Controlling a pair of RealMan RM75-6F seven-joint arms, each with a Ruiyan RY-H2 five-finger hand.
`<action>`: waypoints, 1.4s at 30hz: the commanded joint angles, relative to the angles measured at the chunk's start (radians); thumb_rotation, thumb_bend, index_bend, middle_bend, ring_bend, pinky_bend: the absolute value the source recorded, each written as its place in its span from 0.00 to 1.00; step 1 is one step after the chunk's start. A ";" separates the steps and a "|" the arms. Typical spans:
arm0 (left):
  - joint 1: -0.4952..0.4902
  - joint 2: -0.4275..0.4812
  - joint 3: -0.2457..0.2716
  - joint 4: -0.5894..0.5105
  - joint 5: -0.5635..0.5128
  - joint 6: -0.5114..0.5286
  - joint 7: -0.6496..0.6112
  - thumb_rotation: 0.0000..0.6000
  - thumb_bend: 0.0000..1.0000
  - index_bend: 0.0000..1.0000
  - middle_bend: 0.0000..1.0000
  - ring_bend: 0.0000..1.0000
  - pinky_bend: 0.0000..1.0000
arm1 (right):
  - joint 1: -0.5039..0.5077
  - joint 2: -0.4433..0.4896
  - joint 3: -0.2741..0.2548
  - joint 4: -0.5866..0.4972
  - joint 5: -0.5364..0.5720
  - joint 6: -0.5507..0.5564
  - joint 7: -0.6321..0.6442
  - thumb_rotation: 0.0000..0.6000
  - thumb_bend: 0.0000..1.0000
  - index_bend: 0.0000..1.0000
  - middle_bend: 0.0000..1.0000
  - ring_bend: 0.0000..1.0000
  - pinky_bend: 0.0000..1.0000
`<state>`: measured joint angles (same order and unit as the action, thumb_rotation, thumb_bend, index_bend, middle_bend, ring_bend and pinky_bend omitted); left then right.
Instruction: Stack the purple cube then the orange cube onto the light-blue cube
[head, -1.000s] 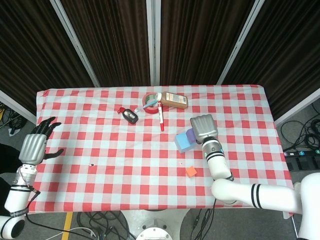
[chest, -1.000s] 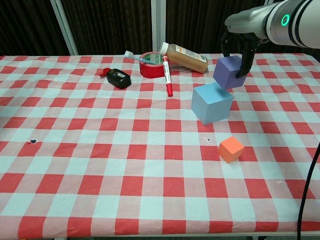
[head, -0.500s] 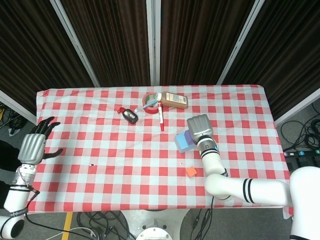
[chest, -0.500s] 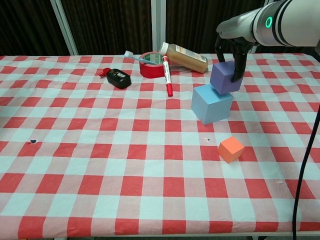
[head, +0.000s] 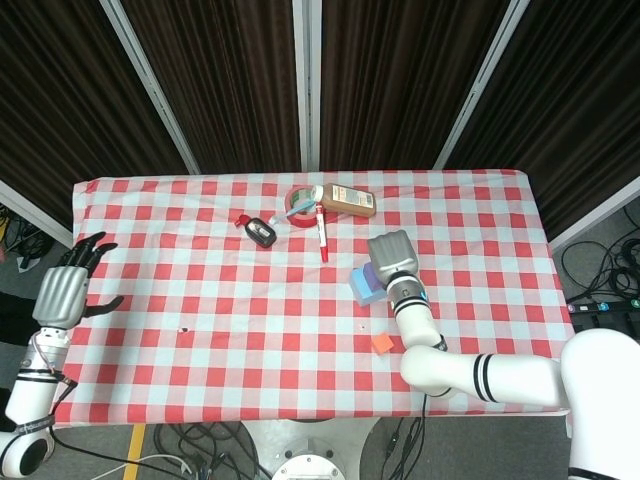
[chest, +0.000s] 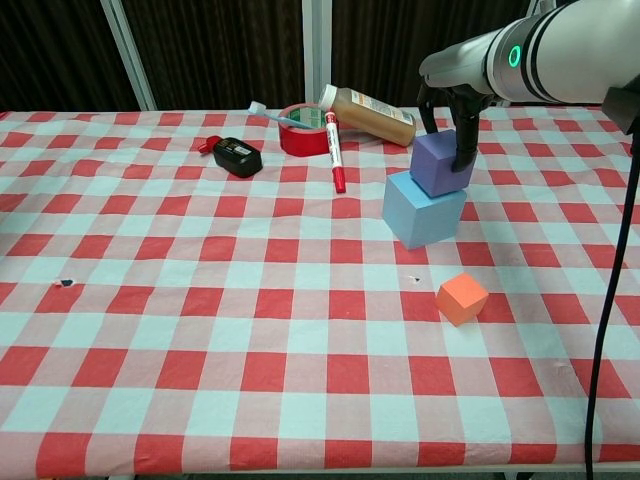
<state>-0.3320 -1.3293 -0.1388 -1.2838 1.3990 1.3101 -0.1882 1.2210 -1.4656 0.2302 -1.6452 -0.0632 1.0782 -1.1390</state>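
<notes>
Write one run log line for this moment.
stage: first stack | right hand holds purple cube on light-blue cube | orange cube on table | left hand open

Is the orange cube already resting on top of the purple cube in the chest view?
No, the orange cube lies alone on the tablecloth, nearer the camera than the purple cube atop the light-blue cube.

Purple cube (chest: 439, 164) sits on light-blue cube (chest: 420, 210), offset toward its 1 o'clock edge; orange cube (chest: 461, 298) on table, at 5 o'clock from stack, tilted
</notes>
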 joint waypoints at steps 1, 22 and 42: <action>0.001 0.001 0.000 0.000 0.000 0.000 -0.002 1.00 0.21 0.26 0.20 0.13 0.23 | 0.006 -0.003 -0.003 0.001 0.002 0.003 0.001 1.00 0.13 0.56 1.00 1.00 0.96; 0.002 0.002 -0.003 0.002 -0.004 -0.001 -0.012 1.00 0.21 0.26 0.20 0.13 0.23 | 0.036 -0.038 -0.019 0.039 0.021 0.015 0.007 1.00 0.13 0.56 1.00 1.00 0.96; 0.003 0.000 -0.003 0.007 -0.002 0.000 -0.010 1.00 0.21 0.26 0.20 0.13 0.23 | 0.044 0.010 -0.012 -0.018 0.033 0.012 0.015 1.00 0.09 0.22 1.00 1.00 0.96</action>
<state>-0.3294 -1.3290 -0.1415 -1.2772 1.3973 1.3103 -0.1981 1.2643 -1.4627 0.2174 -1.6537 -0.0262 1.0865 -1.1259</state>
